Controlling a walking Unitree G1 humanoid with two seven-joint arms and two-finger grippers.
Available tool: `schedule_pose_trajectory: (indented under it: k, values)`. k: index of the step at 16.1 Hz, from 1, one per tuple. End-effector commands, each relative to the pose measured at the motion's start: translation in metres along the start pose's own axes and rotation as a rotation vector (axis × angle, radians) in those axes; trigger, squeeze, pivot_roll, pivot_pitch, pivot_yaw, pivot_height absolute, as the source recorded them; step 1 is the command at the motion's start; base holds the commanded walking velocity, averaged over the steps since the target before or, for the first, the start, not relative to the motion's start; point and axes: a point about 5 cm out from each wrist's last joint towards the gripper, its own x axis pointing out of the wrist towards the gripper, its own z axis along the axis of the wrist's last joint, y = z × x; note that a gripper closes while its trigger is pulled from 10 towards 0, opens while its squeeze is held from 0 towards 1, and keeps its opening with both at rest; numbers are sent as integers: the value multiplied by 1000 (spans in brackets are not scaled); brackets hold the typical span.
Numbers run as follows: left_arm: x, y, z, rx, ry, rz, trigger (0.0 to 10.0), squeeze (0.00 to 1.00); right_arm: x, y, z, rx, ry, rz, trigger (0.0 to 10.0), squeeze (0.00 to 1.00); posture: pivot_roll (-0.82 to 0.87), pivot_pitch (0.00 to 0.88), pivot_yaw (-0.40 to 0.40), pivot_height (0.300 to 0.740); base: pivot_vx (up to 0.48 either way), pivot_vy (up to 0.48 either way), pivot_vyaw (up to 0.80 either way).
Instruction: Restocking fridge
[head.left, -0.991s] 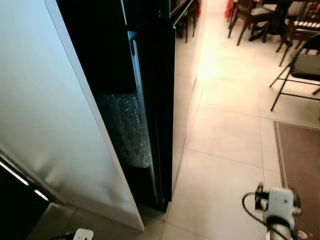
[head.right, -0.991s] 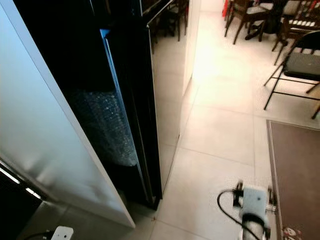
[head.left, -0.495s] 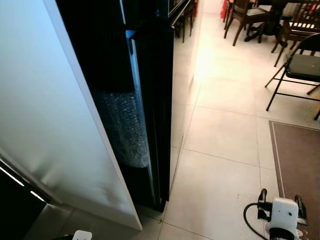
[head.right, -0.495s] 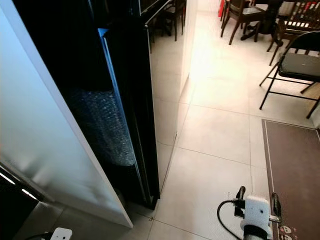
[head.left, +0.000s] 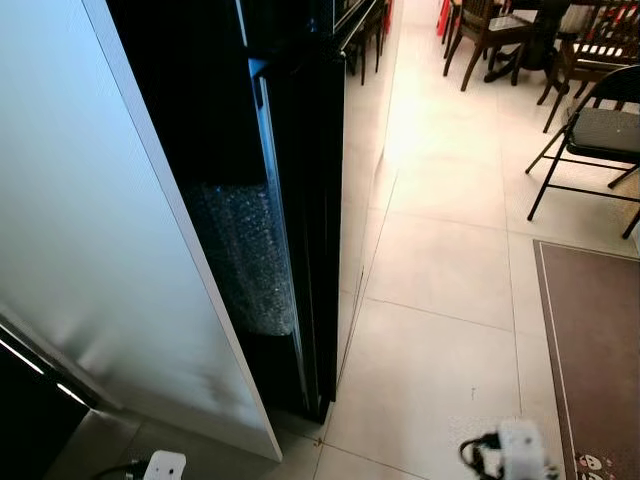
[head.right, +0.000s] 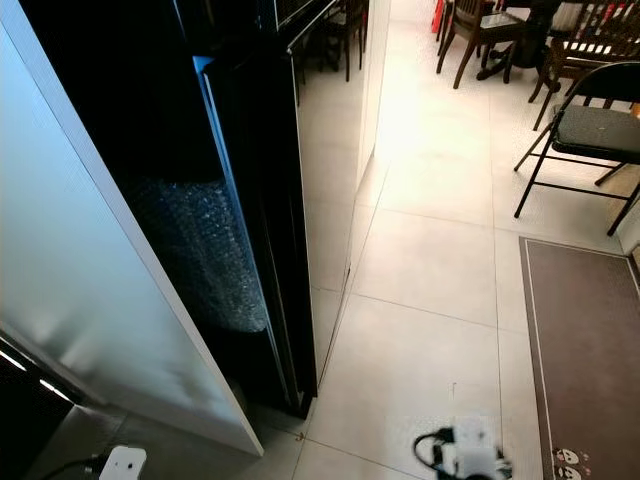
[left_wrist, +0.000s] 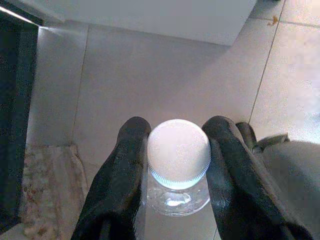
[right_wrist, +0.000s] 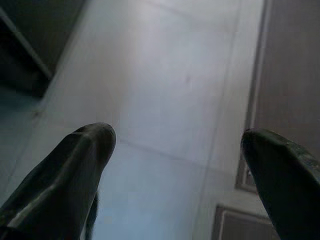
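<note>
I see a clear bottle (left_wrist: 177, 172) with a white cap (left_wrist: 178, 152) clamped between my left gripper (left_wrist: 175, 170) fingers, low over the floor tiles (head.left: 440, 280). My right gripper (right_wrist: 175, 150) hangs with its jaws wide apart over the tiles by a brown mat (head.right: 580, 340). Ahead on my left a black fridge (head.left: 300, 200) stands beside a white panel, bubble wrap (head.left: 245, 255) between them.

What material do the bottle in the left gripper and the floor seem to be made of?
The bottle looks like clear plastic: its body is see-through and glinting, under a matte white ribbed cap, probably plastic too. The left gripper is shut on it. The floor appears to be pale ceramic or stone tile, judging by its grout lines and soft sheen.
</note>
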Motion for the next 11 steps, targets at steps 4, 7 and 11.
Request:
schedule_pose_trajectory:
  k: [4,7,11]
  values:
    - [-2,3,-9,-26,37,7,10000,0,-4,8,-20,82,123,16,10000,0,2,0,22,740,0,0,0]
    - [-2,2,-11,-41,40,5,10000,0,-8,14,-31,98,168,44,10000,0,1,0,19,740,0,0,0]
    - [-2,-1,-11,-72,34,-7,10000,0,-13,14,-42,135,204,44,10000,0,2,0,16,740,0,0,0]
